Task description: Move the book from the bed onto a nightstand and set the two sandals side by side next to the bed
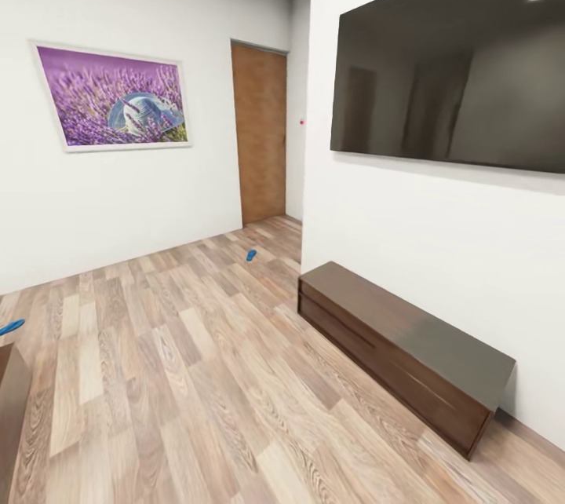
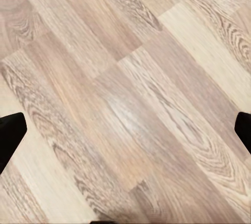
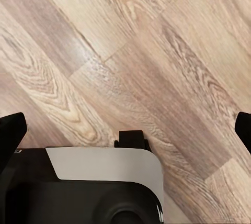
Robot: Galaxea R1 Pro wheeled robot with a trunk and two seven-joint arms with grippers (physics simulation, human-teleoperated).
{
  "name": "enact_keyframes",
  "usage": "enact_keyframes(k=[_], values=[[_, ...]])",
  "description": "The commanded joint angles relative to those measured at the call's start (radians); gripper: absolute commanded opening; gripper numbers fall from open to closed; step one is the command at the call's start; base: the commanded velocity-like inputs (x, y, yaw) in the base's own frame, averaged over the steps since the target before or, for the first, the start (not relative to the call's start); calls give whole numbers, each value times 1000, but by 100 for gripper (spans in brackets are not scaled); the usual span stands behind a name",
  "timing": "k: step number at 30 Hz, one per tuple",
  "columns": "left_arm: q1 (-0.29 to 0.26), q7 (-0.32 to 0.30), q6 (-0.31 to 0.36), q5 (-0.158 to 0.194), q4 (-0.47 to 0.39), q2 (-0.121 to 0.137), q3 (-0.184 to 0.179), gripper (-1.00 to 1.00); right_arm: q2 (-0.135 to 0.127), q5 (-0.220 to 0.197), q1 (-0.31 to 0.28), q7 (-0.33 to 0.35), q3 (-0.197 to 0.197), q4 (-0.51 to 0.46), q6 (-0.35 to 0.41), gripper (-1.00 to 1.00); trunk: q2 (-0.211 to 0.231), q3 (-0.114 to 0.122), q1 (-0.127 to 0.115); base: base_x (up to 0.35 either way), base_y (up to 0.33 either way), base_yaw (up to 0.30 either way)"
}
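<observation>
Two bright blue sandals lie on the wood plank floor in the head view. One sandal (image 1: pixel 251 255) rests far ahead, near the tan door. The other sandal (image 1: pixel 11 326) pokes in at the left edge. The book, the bed and the nightstand are out of view. In the left wrist view, my left gripper (image 2: pixel 125 135) hangs open over bare floor, its black fingertips (image 2: pixel 10 135) far apart. The right wrist view shows my right gripper (image 3: pixel 125 130) open too, above floor planks and part of my own base (image 3: pixel 99 182). Neither holds anything.
A long low dark dresser (image 1: pixel 400 347) stands against the right wall under a large black wall screen (image 1: pixel 455 64). A purple painting (image 1: pixel 114 96) hangs on the left wall beside the tan door (image 1: pixel 259 135). A dark brown wooden edge (image 1: pixel 9 410) juts in at bottom left.
</observation>
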Motion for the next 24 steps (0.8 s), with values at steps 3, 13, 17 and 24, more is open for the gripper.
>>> enact_keyframes(k=[3,13,17,24], values=[[0,0,-3,1,0,0,1,100,0,-1,0,0,-2,0,-2,100,0,-1,0,269,158,6],[0,0,-3,1,1,0,1,100,0,-1,0,0,-2,0,-2,100,0,-1,0,269,157,182],[0,0,-3,1,1,0,1,100,0,-1,0,0,-2,0,-2,100,0,-1,0,269,135,88],[0,0,-3,1,0,0,1,100,0,-1,0,0,-2,0,-2,100,0,-1,0,251,64,20]])
